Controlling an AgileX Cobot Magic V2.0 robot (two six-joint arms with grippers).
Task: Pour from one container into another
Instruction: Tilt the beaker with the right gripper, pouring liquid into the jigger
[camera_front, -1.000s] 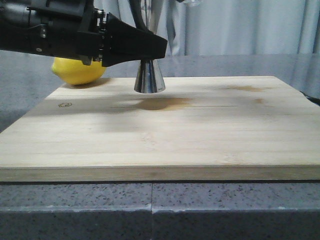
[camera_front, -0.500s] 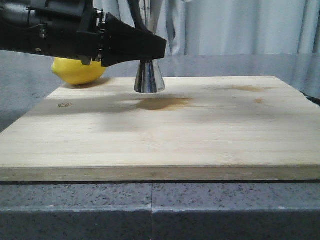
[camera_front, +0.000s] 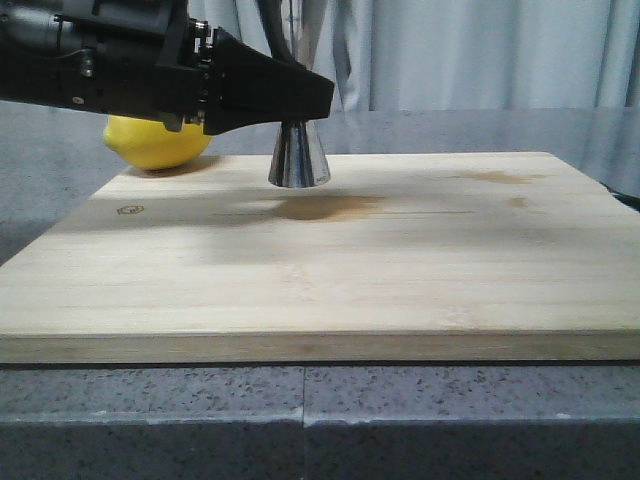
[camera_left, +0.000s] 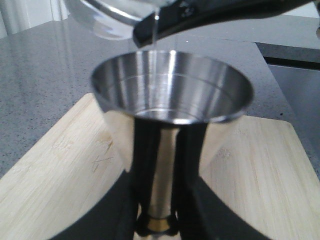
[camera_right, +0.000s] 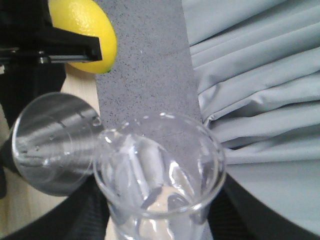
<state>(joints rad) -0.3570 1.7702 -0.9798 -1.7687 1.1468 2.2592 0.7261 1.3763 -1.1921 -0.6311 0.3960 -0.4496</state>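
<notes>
In the front view we see the black left gripper (camera_front: 312, 98) reaching in from the left, its jaws closed around the narrow waist of the tall shiny steel hourglass jigger (camera_front: 299, 155). The jigger stands upright with its flared base on the pale wooden cutting board (camera_front: 330, 260). Behind the gripper body, a yellow lemon (camera_front: 158, 142) rests at the board's far left corner on the grey speckled counter (camera_front: 300, 420). A brown stain (camera_front: 325, 208) marks the board just in front of the jigger's base.

In the left wrist view we look along the two dark fingers (camera_left: 192, 165) clamped on either side of the jigger (camera_left: 172, 95) near its gold band (camera_left: 159, 222). Its upper cup opens wide above the jaws. Over the cup's far rim hangs the lip of the small clear glass beaker (camera_left: 107, 17), tilted toward it; a thin clear thread below the spout may be liquid, though blur keeps us unsure.

In the right wrist view we see the right gripper (camera_right: 160, 227) with the beaker (camera_right: 160, 165) held between its jaws, which press on the glass sides. The beaker's spout sits directly over the jigger's open cup (camera_right: 52, 142). The lemon (camera_right: 87, 32) lies beyond the jigger.
</notes>
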